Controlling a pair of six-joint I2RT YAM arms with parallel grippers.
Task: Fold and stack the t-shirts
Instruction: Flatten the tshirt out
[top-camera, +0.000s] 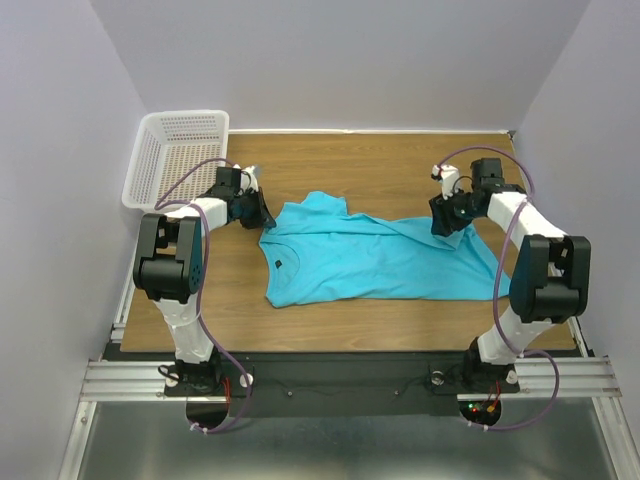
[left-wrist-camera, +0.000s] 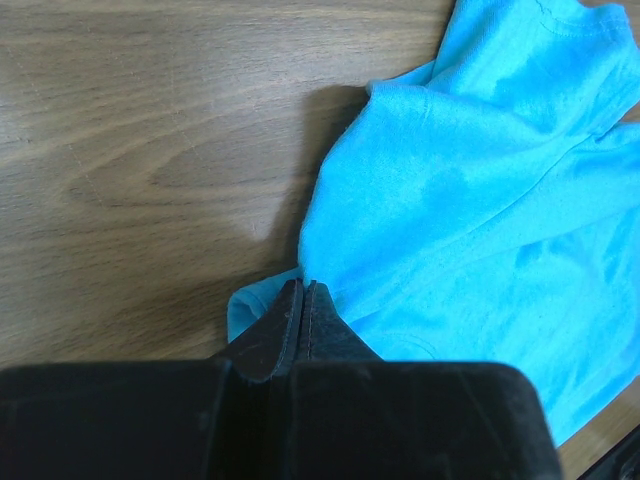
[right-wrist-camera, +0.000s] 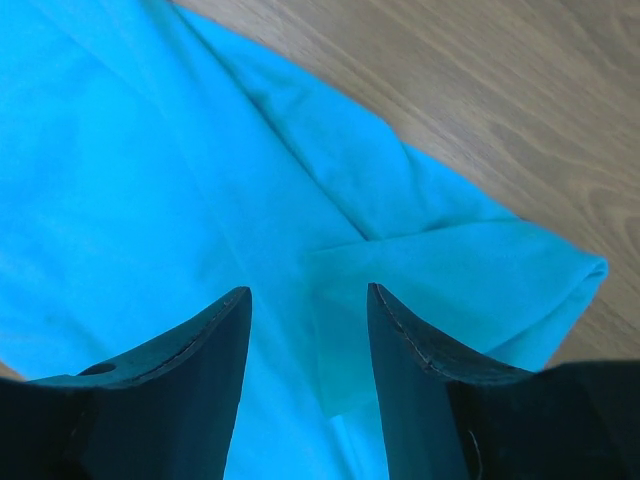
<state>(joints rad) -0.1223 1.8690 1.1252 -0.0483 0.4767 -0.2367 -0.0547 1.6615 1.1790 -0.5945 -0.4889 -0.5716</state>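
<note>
Zero clean folds yet: rumpled t-shirt (top-camera: 370, 262) pinched at collar end by left pincer (left-wrist-camera: 303, 290), right pincer (right-wrist-camera: 305, 292) spread over hem.

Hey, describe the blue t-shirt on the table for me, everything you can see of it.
The t-shirt is plain turquoise, a soft cotton-looking knit with short sleeves and a small dark label inside the neck. It lies rumpled and partly spread on the wooden table, neck toward the left arm, with creases and an overlapping fold toward the right. The left claw is shut, pinching the shirt's edge at that end. The right claw stands open over a fold, gripping nothing.
</note>
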